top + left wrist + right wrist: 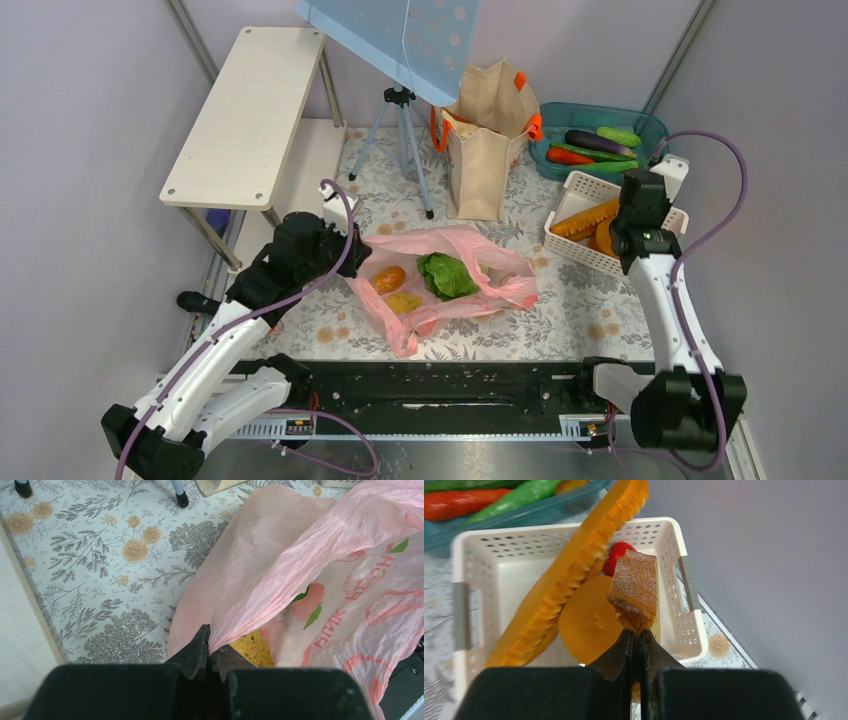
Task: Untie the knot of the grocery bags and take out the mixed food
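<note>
Behind bag (pixel 445 275), tote (pixel 487 140), tripod (pixel 400 130).

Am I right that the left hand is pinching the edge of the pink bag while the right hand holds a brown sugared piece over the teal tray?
Not quite: the right hand holds the brown sugared piece over the white perforated basket, not the teal tray, as the right wrist view shows. The left hand is indeed pinching the edge of the pink bag.
</note>
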Robot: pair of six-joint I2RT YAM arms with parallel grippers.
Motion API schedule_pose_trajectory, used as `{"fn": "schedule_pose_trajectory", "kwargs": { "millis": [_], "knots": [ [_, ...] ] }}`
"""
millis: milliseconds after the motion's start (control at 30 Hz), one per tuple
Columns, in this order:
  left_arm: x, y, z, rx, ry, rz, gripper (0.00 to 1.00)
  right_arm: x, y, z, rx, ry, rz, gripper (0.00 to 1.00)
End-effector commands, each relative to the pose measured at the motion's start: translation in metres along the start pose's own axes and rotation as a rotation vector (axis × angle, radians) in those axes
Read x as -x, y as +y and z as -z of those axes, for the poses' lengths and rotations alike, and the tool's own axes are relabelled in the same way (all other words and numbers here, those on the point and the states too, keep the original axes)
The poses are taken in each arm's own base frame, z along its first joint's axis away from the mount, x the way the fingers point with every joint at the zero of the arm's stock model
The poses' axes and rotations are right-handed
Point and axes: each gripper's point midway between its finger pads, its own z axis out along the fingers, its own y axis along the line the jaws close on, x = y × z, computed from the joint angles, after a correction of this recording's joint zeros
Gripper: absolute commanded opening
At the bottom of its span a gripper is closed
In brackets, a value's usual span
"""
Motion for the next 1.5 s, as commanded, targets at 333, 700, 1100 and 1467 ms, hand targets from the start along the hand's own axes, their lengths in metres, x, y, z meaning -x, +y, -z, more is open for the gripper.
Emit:
{"fn": "schedule_pose_trajectory", "kwargs": {
  "millis": [333,700,1100,1467],
  "knots": [
    [0.024,-0.015,0.013,-0.068,-0.086,0.000,0.00,0.004,-0.012,-0.089,0.062,0.151,0.178,0.00],
    [0.024,-0.017,0.014,-0.076,-0.087,-0.002,0.00,-0.019,-0.007,-0.115,0.092,0.283,0.137,0.44],
    [0.022,-0.015,0.012,-0.066,-0.080,-0.001,0.00,0.000,-0.018,-0.101,0.030,0.190,0.036,0.90],
    [0.022,-0.021,0.011,-0.098,-0.077,0.001,0.00,0.065,0.102,0.028,0.914,-0.117,-0.387,0.90]
  ]
}}
